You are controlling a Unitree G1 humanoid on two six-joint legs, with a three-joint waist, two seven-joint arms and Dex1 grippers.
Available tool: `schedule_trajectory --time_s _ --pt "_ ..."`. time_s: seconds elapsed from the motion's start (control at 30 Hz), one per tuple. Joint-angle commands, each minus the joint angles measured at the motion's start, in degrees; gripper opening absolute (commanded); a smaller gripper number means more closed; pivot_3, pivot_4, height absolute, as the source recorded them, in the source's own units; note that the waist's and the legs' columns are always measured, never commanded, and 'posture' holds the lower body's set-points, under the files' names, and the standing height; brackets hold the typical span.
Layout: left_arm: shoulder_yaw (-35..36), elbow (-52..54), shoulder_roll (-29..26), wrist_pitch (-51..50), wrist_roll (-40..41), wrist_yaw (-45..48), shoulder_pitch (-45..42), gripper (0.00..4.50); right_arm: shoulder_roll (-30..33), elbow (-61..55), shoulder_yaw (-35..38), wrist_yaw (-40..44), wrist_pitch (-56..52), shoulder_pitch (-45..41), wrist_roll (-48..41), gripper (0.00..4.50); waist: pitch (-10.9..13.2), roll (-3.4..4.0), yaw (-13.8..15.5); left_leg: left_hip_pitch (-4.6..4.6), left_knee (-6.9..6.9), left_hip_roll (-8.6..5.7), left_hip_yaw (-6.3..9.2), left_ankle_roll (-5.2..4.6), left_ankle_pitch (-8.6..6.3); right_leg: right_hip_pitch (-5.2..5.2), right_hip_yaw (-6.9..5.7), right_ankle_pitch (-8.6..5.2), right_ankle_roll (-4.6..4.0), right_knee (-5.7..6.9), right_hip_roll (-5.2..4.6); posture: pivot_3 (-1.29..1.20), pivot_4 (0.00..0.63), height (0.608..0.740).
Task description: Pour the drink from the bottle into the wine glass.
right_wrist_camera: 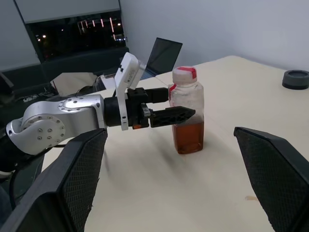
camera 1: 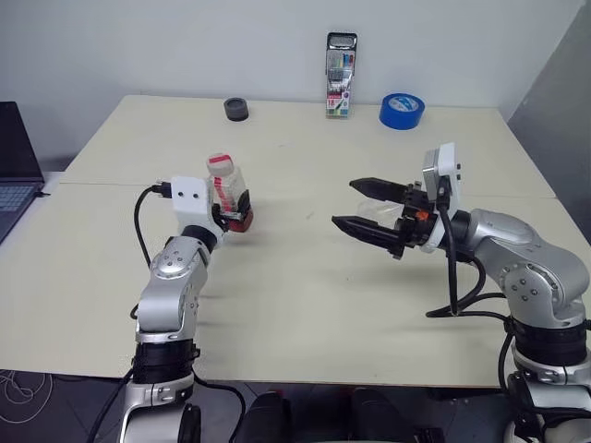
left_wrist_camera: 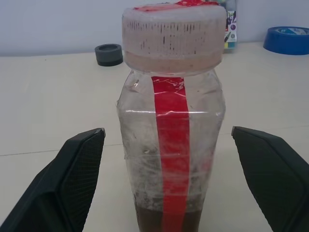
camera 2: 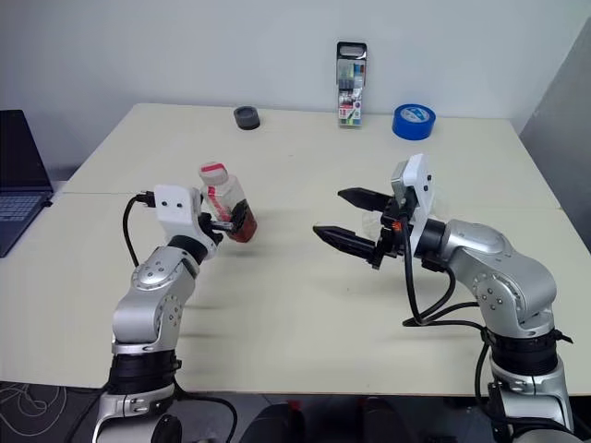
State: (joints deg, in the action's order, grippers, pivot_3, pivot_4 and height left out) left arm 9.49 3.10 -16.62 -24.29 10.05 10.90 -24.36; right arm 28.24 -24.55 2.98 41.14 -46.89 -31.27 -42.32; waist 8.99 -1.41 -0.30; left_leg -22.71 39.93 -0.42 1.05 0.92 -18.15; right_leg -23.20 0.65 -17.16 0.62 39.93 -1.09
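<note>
Both grippers gape wide, the left gripper [right_wrist_camera: 166, 108] straddling the capped bottle [right_wrist_camera: 188, 110], which it should clamp squarely mid-body, the right gripper [camera 1: 369, 210] empty.

A pale cream table [camera 1: 305, 305] was observed, its top crossed by a seam where two sections met. A plain light grey wall [camera 1: 185, 46] was seen behind its far edge. A darker grey panel [camera 1: 563, 83] was noted at the right. An open laptop [camera 1: 14, 175] was found on a surface just beside the table's left edge. Dark flooring with a coiled white cable [camera 1: 18, 388] was recorded below the near edge. Dark glazing [right_wrist_camera: 72, 29] with reflected lights was noted in the right wrist view.
</note>
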Motion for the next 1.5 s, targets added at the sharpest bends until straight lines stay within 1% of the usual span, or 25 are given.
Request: schedule_trajectory --time_s 0.03,0.3,0.67,0.77,0.8,0.97,1.0,1.03,1.2,1.27,1.37,1.43,1.5 --pt "1.00 -2.21 -0.93 4.02 0.25 1.12 -3.14 4.48 -0.24 -2.29 0.49 -0.95 0.46 -0.30 -1.38 4.50 0.00 0.00 0.01 0.00 0.01 0.00 0.01 0.00 0.00 0.00 -0.01 0.00 0.00 0.00 0.00 0.00 0.150 0.740" --pt "0.60 -9.39 -1.23 7.83 0.67 3.03 -7.03 4.48 -0.62 -1.93 0.39 -2.51 1.21 -0.82 -0.68 4.50 0.00 0.00 0.00 -0.02 0.00 0.00 0.01 0.11 0.06 -0.02 -0.01 0.00 0.00 -0.01 0.00 0.00 0.150 0.740" --pt "0.59 -12.52 -1.06 9.88 1.12 4.72 -9.02 4.48 -1.34 -2.04 0.54 -4.17 1.56 -0.72 -0.19 4.50 0.00 0.00 0.00 -0.04 0.01 0.00 0.03 0.12 0.07 -0.02 -0.03 0.00 0.00 -0.01 0.00 0.00 0.150 0.740" --pt "0.65 -13.03 -0.92 9.92 1.29 4.88 -9.24 3.94 -1.49 -1.75 0.66 -4.61 1.94 -0.86 0.21 4.50 0.00 0.00 0.00 -0.04 0.00 0.00 0.03 0.12 0.07 -0.03 -0.03 0.00 0.00 -0.01 0.00 0.00 0.150 0.740" --pt "0.80 -13.08 -0.75 9.57 1.53 4.75 -9.21 3.69 -1.53 -1.71 0.72 -4.75 1.99 -0.89 0.26 4.50 0.00 0.00 0.00 -0.04 0.00 0.00 0.03 0.12 0.07 -0.03 -0.03 0.00 0.00 -0.01 0.00 0.00 0.150 0.740" --pt "0.84 -13.01 -0.72 9.15 1.98 4.60 -8.81 2.16 -1.49 -1.74 0.82 -5.22 2.08 -0.97 0.08 4.50 0.00 0.00 0.00 -0.04 0.01 0.00 0.04 0.12 0.07 -0.03 -0.03 0.00 0.00 -0.01 0.00 0.00 0.150 0.740" --pt "0.96 -13.10 -0.71 9.20 1.96 4.40 -8.85 1.93 -1.47 -1.67 0.79 -5.26 2.14 -0.99 0.09 4.50 0.00 0.00 0.00 -0.04 0.01 0.00 0.04 0.13 0.07 -0.03 -0.04 0.00 0.00 -0.01 0.00 0.00 0.150 0.740" --pt "1.04 -13.18 -0.70 9.23 1.96 4.26 -8.89 1.80 -1.46 -1.61 0.76 -5.27 2.19 -1.01 0.12 4.50 0.00 0.00 0.00 -0.05 0.01 0.00 0.04 0.13 0.07 -0.03 -0.04 0.00 0.00 -0.01 0.00 0.00 0.150 0.740" --pt "1.19 -12.97 -0.69 9.01 1.99 3.67 -8.90 1.79 -1.54 -1.41 0.44 -5.44 2.35 -1.24 0.39 4.50 0.00 0.00 -0.01 -0.05 0.01 0.00 0.04 0.13 0.07 -0.03 -0.04 0.00 0.00 -0.01 0.00 0.00 0.150 0.740" --pt "-0.11 -11.65 -1.35 7.62 1.37 4.29 -8.87 1.79 -1.17 -1.35 -0.30 -6.01 2.56 -1.46 1.83 4.50 0.00 0.00 -0.01 -0.05 0.01 0.00 0.04 0.12 0.07 -0.03 -0.04 0.00 0.00 -0.01 0.00 0.00 0.150 0.740" --pt "-3.52 -8.22 -2.86 5.71 0.42 7.36 -9.39 1.79 -0.26 -0.89 -1.82 -7.41 2.37 -2.20 4.85 4.50 0.00 0.00 -0.04 -0.05 0.00 0.00 0.04 0.13 0.07 -0.04 -0.03 0.00 0.00 0.00 0.00 0.00 0.150 0.740" --pt "-4.57 -5.76 -3.12 3.35 2.28 9.89 -10.30 1.79 -1.33 -0.77 -1.72 -8.93 1.06 -3.87 4.06 4.50 0.01 0.00 -0.03 -0.07 0.01 -0.01 0.05 0.14 0.08 -0.05 -0.04 0.00 0.00 0.00 0.00 0.00 0.150 0.740" --pt "-6.91 -2.44 -3.75 0.92 4.63 15.16 -11.33 1.79 -3.12 -0.72 -1.84 -10.82 -0.40 -6.70 3.17 4.50 0.03 0.02 -0.06 -0.10 0.02 -0.01 0.05 0.15 0.08 -0.08 -0.04 0.00 0.00 0.00 -0.01 0.00 0.150 0.740"
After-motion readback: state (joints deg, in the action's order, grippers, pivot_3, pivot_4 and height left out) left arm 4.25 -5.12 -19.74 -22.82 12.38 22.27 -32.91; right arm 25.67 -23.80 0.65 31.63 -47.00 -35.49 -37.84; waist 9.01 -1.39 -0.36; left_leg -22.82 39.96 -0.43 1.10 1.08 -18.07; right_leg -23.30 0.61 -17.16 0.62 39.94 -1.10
